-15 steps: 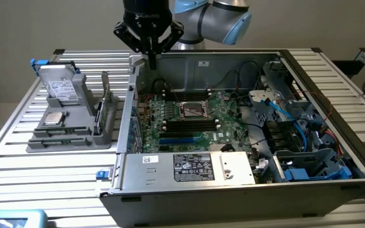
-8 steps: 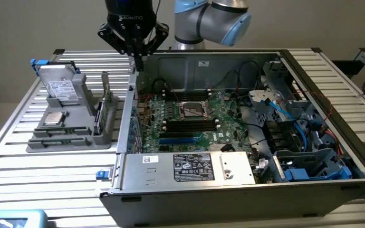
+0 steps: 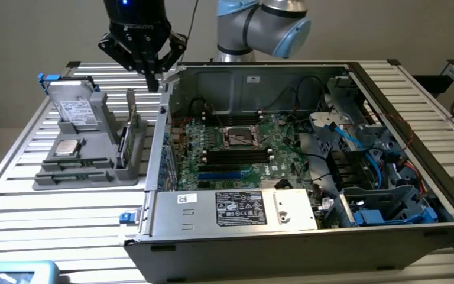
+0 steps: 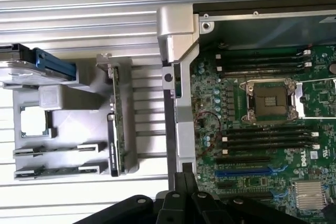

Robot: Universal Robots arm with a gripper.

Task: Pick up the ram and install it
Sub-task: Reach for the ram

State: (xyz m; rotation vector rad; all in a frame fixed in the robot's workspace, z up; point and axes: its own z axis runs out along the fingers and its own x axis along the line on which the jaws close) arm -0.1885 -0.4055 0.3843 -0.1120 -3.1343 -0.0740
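Exterior view puts my gripper [image 3: 153,81] above the slatted table [image 3: 45,236]. It hangs over the narrow gap between the grey holder [image 3: 85,174] and the left wall of the open case [image 3: 290,242], toward the far end of that wall. My fingers are pressed together into one point and carry nothing. The ram [image 3: 135,127] stands on its long edge in the holder's right side, the side nearest the case, running from near to far. It sits lower than my fingertips and a little to the exterior view's left of them, apart from them. Further to the exterior view's left on the same holder, a drive [image 3: 77,106] with a blue bracket [image 3: 48,78] leans at the far end. A square silver chip [image 3: 68,148] lies flat nearer than the drive. Inside the case the green board [image 3: 278,133] lies on the bottom with the socket [image 3: 241,137] about in its middle. Black slots [image 3: 235,157] run just on the near side of the socket, and blue slots [image 3: 225,174] lie nearer again. In the wrist view my closed gripper [image 4: 181,184] sits over the case wall [image 4: 178,103], beside the board's edge. There the ram [image 4: 116,114] shows as a thin green edge held upright in the holder [image 4: 68,103], well apart from my fingertips. The socket [image 4: 270,100] lies between two banks of black slots [image 4: 262,137].
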